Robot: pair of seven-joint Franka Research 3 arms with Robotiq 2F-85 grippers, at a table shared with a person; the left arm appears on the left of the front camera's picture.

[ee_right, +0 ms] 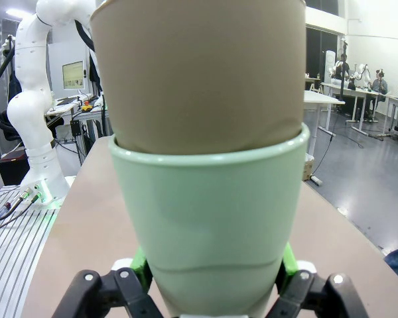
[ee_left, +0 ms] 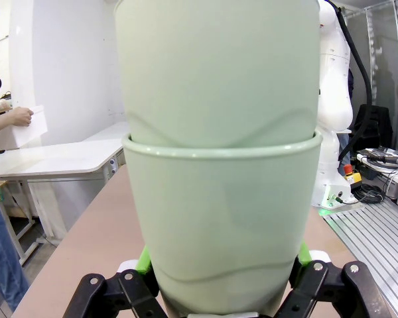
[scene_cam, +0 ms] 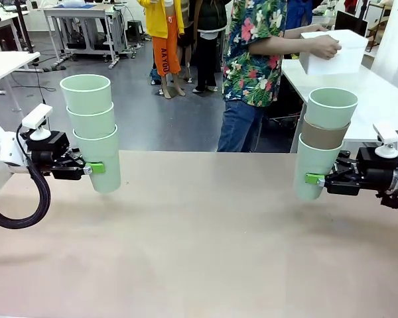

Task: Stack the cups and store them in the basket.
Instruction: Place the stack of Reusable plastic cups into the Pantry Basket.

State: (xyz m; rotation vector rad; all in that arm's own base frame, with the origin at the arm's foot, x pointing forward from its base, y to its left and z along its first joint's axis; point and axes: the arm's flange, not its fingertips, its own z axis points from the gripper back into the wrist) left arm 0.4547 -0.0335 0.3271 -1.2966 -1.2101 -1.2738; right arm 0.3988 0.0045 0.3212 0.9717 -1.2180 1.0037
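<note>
Matte plastic cups (scene_cam: 93, 126), light, stiff and slick, hang in two nested stacks above the desk (scene_cam: 199, 252). The left pincer (scene_cam: 93, 169) pinches its bottom mint cup, and the right pincer (scene_cam: 315, 179) pinches the mint cup under the brown cup (scene_cam: 325, 134). Low wall grips suit them. The basket (scene_cam: 341, 61) sits far off under a person's hand (scene_cam: 325, 46). No print is legible on the cups.

**Left stack** (scene_cam: 91, 132), left of frame: three mint cups, plastic, matt, smooth, with a faint sheen at the rims.
**Right stack** (scene_cam: 324, 142), right of frame: two mint cups and a brown cup (scene_cam: 325, 134) between them, all of the same matt, smooth plastic.
**Left gripper** (scene_cam: 98, 168), **right gripper** (scene_cam: 314, 179): black casing, slightly glossy, with smooth bright green pads (ee_left: 143, 260).
**Table** (scene_cam: 205, 238): tan, matt, even.
**Basket** (scene_cam: 335, 56), upper right: white, smooth, plastic-looking.
**Shirt** (scene_cam: 255, 59): printed cloth.
</note>
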